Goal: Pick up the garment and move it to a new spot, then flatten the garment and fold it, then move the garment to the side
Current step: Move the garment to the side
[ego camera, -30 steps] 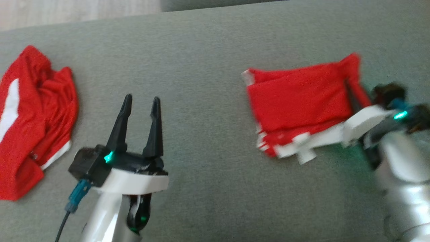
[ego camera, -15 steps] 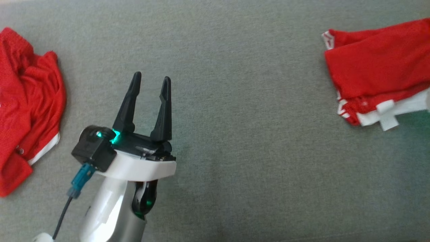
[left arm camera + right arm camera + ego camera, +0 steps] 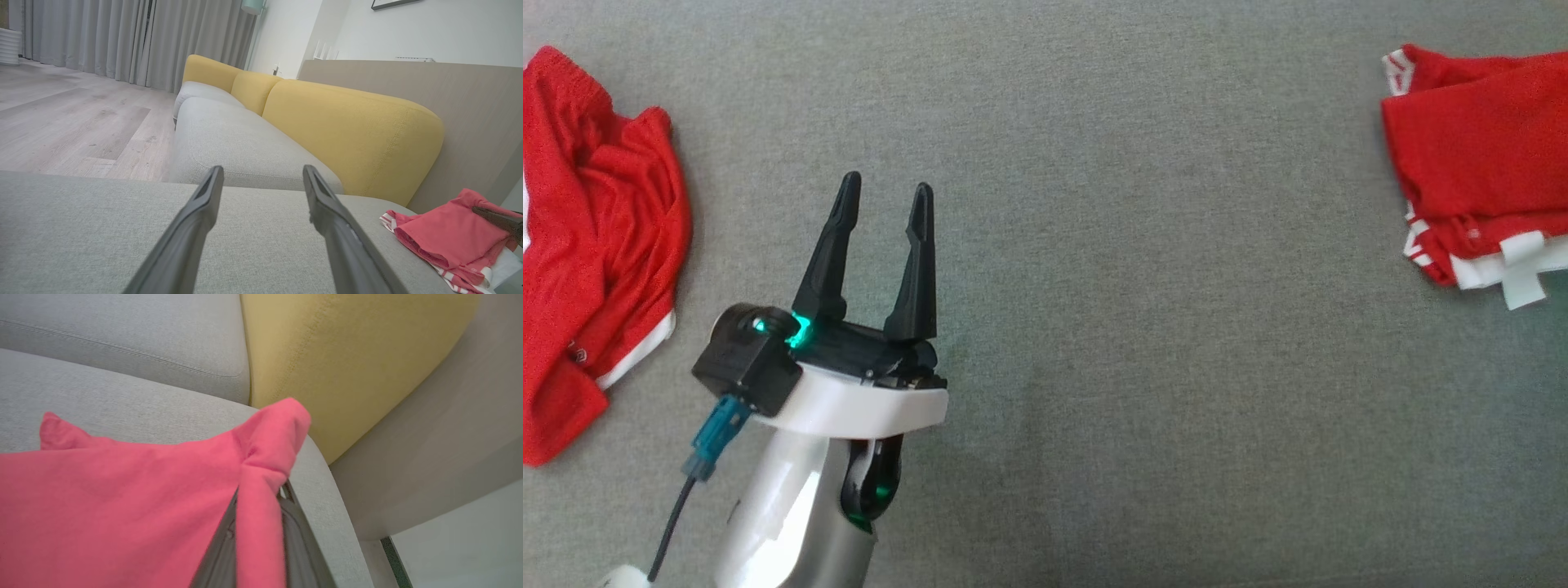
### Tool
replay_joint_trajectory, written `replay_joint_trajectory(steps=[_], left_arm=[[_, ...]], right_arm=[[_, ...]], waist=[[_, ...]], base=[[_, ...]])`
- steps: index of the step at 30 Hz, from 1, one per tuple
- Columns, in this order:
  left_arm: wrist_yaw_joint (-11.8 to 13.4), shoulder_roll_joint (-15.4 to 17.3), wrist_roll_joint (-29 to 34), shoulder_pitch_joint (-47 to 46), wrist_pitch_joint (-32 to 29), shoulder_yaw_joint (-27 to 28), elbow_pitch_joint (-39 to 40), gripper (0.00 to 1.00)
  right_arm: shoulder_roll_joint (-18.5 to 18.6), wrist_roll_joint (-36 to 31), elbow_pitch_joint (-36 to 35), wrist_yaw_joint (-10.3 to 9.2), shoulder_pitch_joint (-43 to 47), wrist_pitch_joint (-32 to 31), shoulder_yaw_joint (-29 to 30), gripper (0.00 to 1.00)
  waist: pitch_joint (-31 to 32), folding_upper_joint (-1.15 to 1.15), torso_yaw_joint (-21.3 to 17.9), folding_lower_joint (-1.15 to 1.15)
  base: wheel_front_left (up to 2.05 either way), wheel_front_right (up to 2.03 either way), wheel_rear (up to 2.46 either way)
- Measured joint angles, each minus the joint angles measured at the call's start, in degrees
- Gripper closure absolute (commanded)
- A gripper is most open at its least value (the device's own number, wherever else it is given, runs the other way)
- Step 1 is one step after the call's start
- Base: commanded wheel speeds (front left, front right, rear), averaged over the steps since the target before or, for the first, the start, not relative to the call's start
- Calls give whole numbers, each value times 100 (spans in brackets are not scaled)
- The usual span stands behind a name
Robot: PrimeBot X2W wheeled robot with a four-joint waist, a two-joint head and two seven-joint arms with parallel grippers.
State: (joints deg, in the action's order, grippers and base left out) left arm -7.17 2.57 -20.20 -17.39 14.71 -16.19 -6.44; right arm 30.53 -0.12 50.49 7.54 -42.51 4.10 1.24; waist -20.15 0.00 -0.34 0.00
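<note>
- The grey sofa seat serves as the work surface. Its broad middle is left bare, and a garment is kept at each side.
- A yellow back cushion is seen beyond the seat on the right in the left wrist view.
- A crumpled red garment with white trim is heaped at the far left, well apart from the work. It is judged to be waiting its turn.
- The folded red garment is found at the far right of the seat, near its edge. This suits the last step, moving it to the side.
- Its long axis is judged to run left to right, though the right end is cut off in the head view. The short folded end is turned toward the middle, and the white-trimmed hems are turned to the near side.
- One corner is raised in a peak where it is pinched.
- The left gripper is held above the bare seat with its fingers spread and nothing between them, pointing far.
- The right gripper is clamped on the folded garment's raised corner, presumably so that it can be dragged.
</note>
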Motion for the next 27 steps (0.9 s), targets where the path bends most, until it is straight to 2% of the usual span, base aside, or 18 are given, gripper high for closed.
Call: replay_joint_trajectory(steps=[1, 2, 3, 10, 13, 17, 22, 26, 27], left_arm=[[0, 0, 1, 0, 0, 2, 0, 0], [0, 0, 1, 0, 0, 4, 0, 0], [0, 0, 1, 0, 0, 7, -8, 0], [0, -2, 1, 13, 0, 112, -57, 0], [0, -3, 1, 54, 0, 179, -57, 0], [0, -3, 0, 325, 0, 359, -58, 0], [0, -2, 0, 757, 0, 590, -54, 0], [0, 4, 2, 999, 0, 730, -53, 0], [0, 4, 2, 999, 0, 730, -53, 0]], right_arm=[[-1, -38, 36, 0, -24, -1, 85, 100], [-7, -60, 58, 0, -35, -1, 156, 83], [-33, -129, 89, 0, -36, -1, 249, 0], [-305, -402, 7, 0, -41, 71, 454, 0], [-578, -449, -248, 0, -43, 118, 445, 0], [-1053, -380, -736, 0, -44, 144, 313, 0], [-1578, 34, -1625, -1, 36, 63, 115, 0], [-2018, 358, -2299, 0, 549, -56, 59, 0], [-2018, 358, -2299, 0, 549, -56, 59, 0]], waist=[[4, 0, -4, 0], [10, 0, -9, 0], [32, 0, -20, 0], [263, 0, -81, 0], [464, 0, -99, 0], [822, 0, -108, 0], [1326, 0, -83, -1], [1665, 0, -33, -2], [1665, 0, -33, -2]], base=[[0, 0, 0], [0, 0, 0], [0, 0, 0], [0, 0, 0], [0, 0, 0], [0, 0, 0], [0, 0, 0], [0, 0, 0], [0, 0, 0]])
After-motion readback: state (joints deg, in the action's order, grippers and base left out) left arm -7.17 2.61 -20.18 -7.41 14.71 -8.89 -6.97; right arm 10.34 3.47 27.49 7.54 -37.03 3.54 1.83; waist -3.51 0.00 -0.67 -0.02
